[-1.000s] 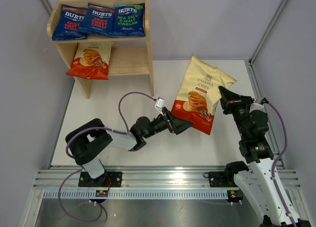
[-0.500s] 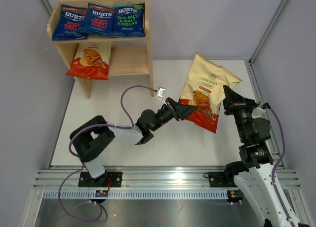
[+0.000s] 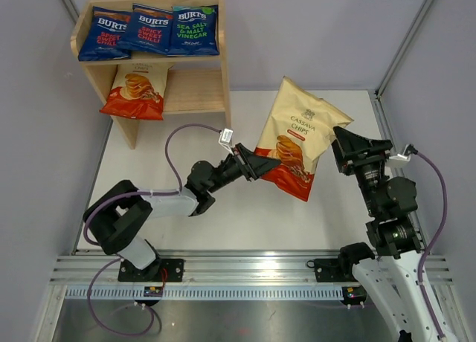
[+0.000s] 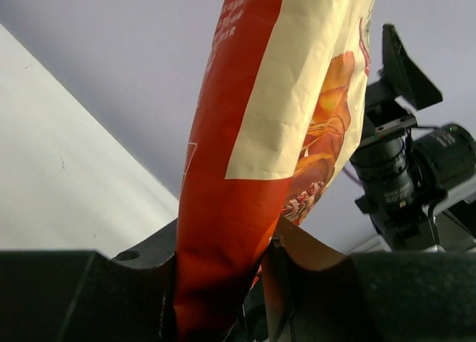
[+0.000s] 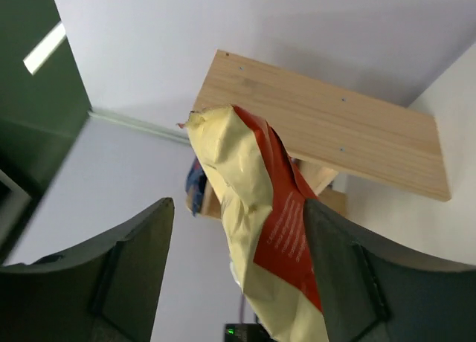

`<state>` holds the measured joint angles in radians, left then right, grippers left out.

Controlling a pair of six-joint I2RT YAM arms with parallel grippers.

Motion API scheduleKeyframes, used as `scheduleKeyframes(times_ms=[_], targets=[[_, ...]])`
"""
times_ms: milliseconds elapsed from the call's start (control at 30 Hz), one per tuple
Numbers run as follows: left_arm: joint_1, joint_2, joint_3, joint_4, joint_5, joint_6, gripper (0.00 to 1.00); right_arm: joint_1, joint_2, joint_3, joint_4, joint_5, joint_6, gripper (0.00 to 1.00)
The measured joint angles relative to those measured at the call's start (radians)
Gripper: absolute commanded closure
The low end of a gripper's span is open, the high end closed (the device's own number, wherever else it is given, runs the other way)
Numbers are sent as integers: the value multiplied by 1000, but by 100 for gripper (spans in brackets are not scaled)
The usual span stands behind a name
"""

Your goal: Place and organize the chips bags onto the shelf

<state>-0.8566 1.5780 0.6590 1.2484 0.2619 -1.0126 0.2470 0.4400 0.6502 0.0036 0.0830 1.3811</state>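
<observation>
A large cream chips bag [image 3: 297,130] with a red bottom hangs tilted above the table's middle. My left gripper [image 3: 262,166] is shut on its red lower edge; in the left wrist view the red end [image 4: 223,230] sits pinched in that gripper [image 4: 223,286]. My right gripper [image 3: 340,147] stands open at the bag's right side. In the right wrist view the bag [image 5: 256,215] hangs between the spread jaws of the right gripper [image 5: 238,264], close to the right finger [image 5: 338,268]. The wooden shelf [image 3: 199,94] at the back left carries three blue bags [image 3: 152,28] on top and one cream bag [image 3: 136,89] on its lower tier.
The shelf's right side panel [image 3: 224,89] stands just left of the held bag. A grey wall and metal frame posts [image 3: 405,48] border the white table [image 3: 245,215]. The right arm [image 4: 405,171] shows behind the bag in the left wrist view.
The left gripper closed on the bag's red bottom and drew it a little to the left. The right gripper opened and let go of the bag's right side.
</observation>
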Motion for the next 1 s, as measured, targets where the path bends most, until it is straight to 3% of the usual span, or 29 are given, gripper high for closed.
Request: scheduleKeyframes(times_ms=[167,267,533,633,700,800,867,1000], targets=[[62,-90,-24,-6,132,-18,83,0,127,185,-85,-177,-336,9],[77,-151,-30,2,214,-21,83,0,142,216,-110,-295,-486,4],[92,-173,15,1,412,-79,79,-1,163,275,-79,-658,-676,1],[94,-183,35,2,459,-72,79,-1,166,324,-99,-760,-721,8],[95,-208,39,-20,487,-37,80,0,180,369,-145,-797,-759,22],[96,-290,53,-178,502,77,81,0,212,435,-232,-830,-804,38],[98,-359,67,-328,502,182,83,0,229,455,-283,-834,-816,43],[114,-440,107,-569,524,347,84,0,238,457,-340,-828,-819,77]])
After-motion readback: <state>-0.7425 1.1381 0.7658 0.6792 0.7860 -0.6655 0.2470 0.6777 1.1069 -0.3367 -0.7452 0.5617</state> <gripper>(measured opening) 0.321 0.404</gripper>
